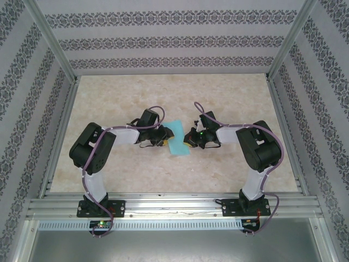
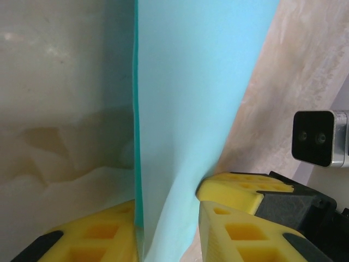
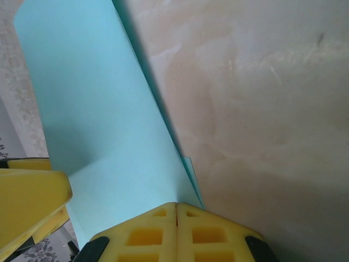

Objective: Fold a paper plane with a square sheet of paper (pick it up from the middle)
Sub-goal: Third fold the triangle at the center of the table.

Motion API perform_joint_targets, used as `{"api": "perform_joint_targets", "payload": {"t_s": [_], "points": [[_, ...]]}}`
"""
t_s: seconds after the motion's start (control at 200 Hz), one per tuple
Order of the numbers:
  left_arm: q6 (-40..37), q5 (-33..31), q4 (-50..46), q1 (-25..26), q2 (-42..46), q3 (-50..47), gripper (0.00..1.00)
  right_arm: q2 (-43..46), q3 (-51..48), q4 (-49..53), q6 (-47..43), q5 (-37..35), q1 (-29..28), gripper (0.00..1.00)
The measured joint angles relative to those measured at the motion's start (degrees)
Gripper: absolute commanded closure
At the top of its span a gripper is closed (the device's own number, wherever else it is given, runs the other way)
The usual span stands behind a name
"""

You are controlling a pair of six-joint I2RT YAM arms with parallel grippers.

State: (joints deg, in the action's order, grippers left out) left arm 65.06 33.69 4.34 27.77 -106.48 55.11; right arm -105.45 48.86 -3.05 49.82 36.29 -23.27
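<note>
The square sheet of paper [image 1: 178,136] is turquoise, folded over with a sharp crease, and resting on the table between the two arms. It rises as a tall panel [image 2: 191,109] in the left wrist view and spreads up and left [image 3: 98,120] in the right wrist view. My left gripper [image 1: 163,137] has its yellow jaws apart [image 2: 166,213], the paper bulging loosely between them. My right gripper [image 1: 190,139] is shut [image 3: 177,206], pinching the paper's edge at its tips. One of its fingers [image 2: 234,188] touches the sheet's right side. A paper plane is out of view.
The beige marbled table [image 1: 163,98] lies under both arms. Patterned walls and aluminium posts enclose it, with a rail [image 1: 174,207] along the near edge. The right wrist's camera [image 2: 313,137] sits close beside my left gripper. A left finger [image 3: 27,202] borders the paper.
</note>
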Motion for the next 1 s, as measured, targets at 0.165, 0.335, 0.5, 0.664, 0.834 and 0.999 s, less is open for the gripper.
{"api": "perform_joint_targets", "payload": {"t_s": [0.165,0.335,0.5,0.664,0.834,0.999], "points": [[0.1,0.4,-1.9,0.0,0.0,-0.2,0.78,0.0,0.0,0.0,0.0,0.0,0.0,1.0],[0.1,0.4,-3.6,0.0,0.0,-0.2,0.89,0.0,0.0,-0.1,0.0,0.0,0.0,0.99],[-0.3,0.4,-4.6,0.0,0.0,-0.1,0.93,0.2,0.0,0.0,-0.7,0.0,-0.4,0.92],[-0.3,0.4,-5.0,0.0,0.0,-0.1,0.94,4.4,-1.5,0.7,-3.8,-1.2,-1.1,0.74],[-0.1,0.9,-5.0,-0.3,0.3,-0.2,0.94,17.1,-5.1,0.6,-12.8,-6.7,-3.5,0.68],[1.0,2.8,-4.5,-0.9,1.7,-0.4,0.94,26.3,-9.3,-2.7,-30.8,-16.7,-15.8,0.67]]}}
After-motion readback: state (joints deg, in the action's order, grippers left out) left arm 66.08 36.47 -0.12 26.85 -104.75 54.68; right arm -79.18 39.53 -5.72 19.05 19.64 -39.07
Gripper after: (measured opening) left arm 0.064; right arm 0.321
